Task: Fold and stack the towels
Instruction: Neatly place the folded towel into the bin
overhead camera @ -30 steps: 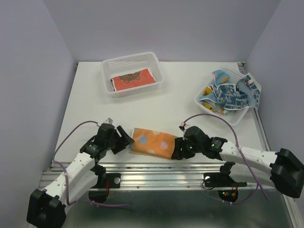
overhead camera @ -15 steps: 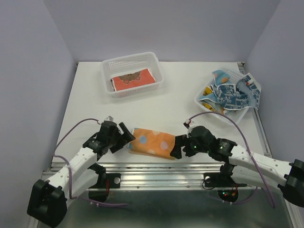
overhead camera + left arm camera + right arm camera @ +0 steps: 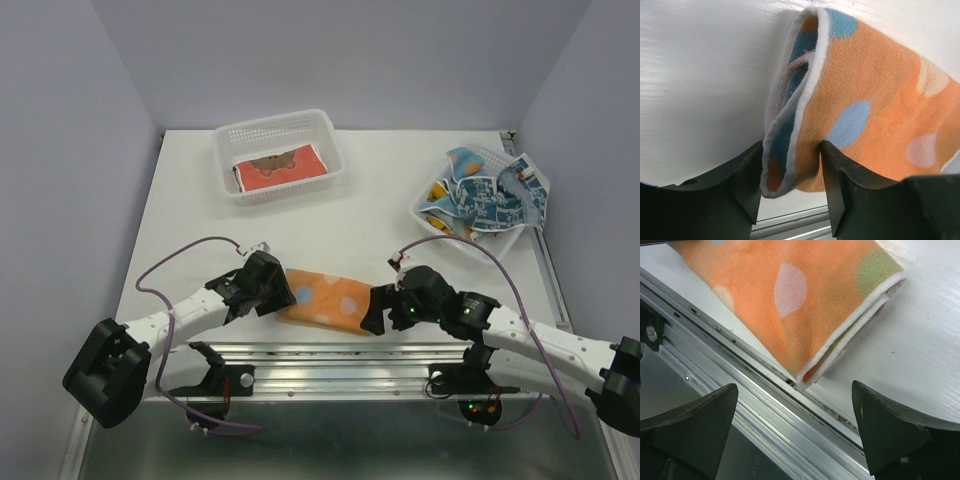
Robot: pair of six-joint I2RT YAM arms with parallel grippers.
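Observation:
A folded orange towel with coloured dots [image 3: 325, 298] lies near the table's front edge. My left gripper [image 3: 278, 293] is at its left end. In the left wrist view the two black fingers [image 3: 837, 190] have the towel's folded edge [image 3: 805, 125] between them, and this gripper [image 3: 790, 187] is still closing on it. My right gripper [image 3: 377, 308] stands wide open at the towel's right end. The towel's corner [image 3: 810, 315] lies just ahead of that gripper [image 3: 795, 435], untouched. A red-orange towel [image 3: 278, 166] lies flat in the left basket. Blue patterned towels [image 3: 485, 195] are heaped in the right basket.
A white perforated basket [image 3: 226, 140] stands at the back left and another [image 3: 438, 226] at the right edge. An aluminium rail [image 3: 330, 352] runs along the table's front, right beside the towel [image 3: 740, 390]. Purple cables loop over both arms.
My left gripper has moved right onto the towel's left end and is closing on the fold. The right gripper opened wide and drew back slightly, then moved only a little.

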